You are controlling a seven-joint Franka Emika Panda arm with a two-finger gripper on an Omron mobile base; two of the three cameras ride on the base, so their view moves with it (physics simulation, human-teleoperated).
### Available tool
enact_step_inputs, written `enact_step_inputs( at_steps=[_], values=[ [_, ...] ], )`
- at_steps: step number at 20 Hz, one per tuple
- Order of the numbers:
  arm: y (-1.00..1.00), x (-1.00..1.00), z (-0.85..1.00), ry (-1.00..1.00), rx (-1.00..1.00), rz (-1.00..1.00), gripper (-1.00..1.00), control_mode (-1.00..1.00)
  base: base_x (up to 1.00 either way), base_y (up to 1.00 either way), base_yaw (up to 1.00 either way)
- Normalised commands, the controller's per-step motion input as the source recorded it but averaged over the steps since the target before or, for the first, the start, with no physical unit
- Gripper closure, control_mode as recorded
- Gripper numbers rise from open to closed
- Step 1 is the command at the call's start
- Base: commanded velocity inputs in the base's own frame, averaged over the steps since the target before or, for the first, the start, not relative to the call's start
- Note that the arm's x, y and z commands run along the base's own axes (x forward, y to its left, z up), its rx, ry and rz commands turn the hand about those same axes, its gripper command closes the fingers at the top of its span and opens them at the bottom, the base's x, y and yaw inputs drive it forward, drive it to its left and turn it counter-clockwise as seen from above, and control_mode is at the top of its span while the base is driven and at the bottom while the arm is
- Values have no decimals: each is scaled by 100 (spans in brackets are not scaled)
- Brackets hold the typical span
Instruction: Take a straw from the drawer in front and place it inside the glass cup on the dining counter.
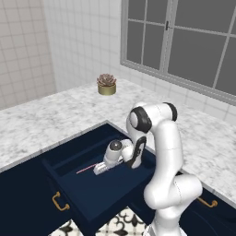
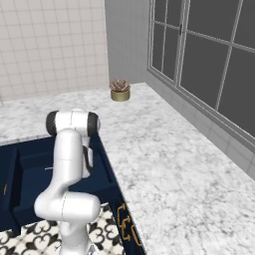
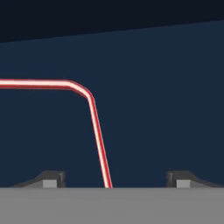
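Straw [image 3: 94, 118] lies between open tool [image 3: 116, 178] on navy drawer [image 3: 166, 96] floor.

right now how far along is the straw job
Done: the drawer stands open and the gripper is down inside it. In hand: its fingers sit apart on either side of the straw, not closed on it. Left: grasp, lift, carry it to the glass cup.
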Motion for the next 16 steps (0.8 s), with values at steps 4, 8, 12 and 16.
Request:
enact_step_inputs(
  at_steps=[4, 8, 12, 16],
  values=[
    [1, 51, -2, 20, 0, -3, 100, -100, 0, 0, 0],
    [2, 54, 0, 19, 0, -2, 100, -100, 0, 0, 0],
    [9, 35, 0, 17, 0, 0, 100, -100, 0, 0, 0],
    [4, 6, 23, 16, 0, 0, 100, -100, 0, 0, 0]
  ],
)
